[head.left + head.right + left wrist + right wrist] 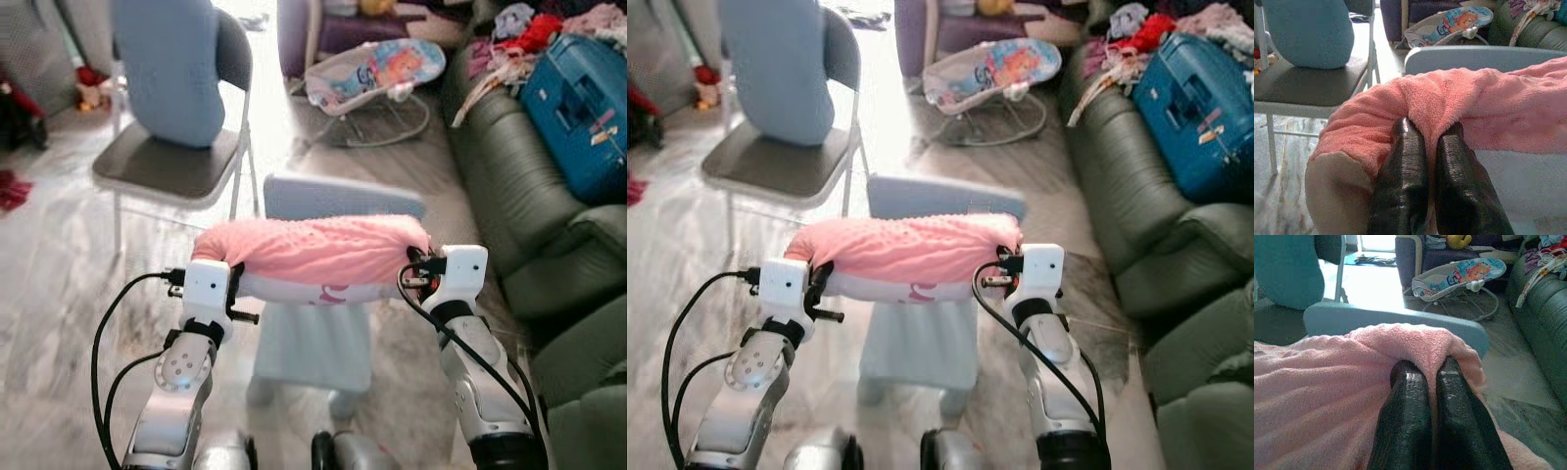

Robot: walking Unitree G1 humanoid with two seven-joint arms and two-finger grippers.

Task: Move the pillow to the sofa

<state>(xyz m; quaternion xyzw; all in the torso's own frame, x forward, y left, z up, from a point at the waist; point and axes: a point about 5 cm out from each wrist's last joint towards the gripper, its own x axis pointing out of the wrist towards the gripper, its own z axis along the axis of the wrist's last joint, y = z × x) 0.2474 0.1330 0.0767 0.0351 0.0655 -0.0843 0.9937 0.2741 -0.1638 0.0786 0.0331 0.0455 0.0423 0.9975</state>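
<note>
From the head views, the pink pillow (318,250) hangs in the air above a small pale-blue chair (338,201), carried between the left gripper (233,286) and right gripper (419,269) at its two ends, with the dark green sofa (519,186) off to the pillow's right across a marbled floor (59,294). In the left wrist view the black fingers (1403,181) are pinched together on a fold of fleece, and the right wrist view shows its fingers (1405,421) clamped likewise on the far end. The pillow looks light, soft and saggy, so end grips suit it; the sofa nearest it carries a blue suitcase (578,108) and clothes (519,39).
</note>
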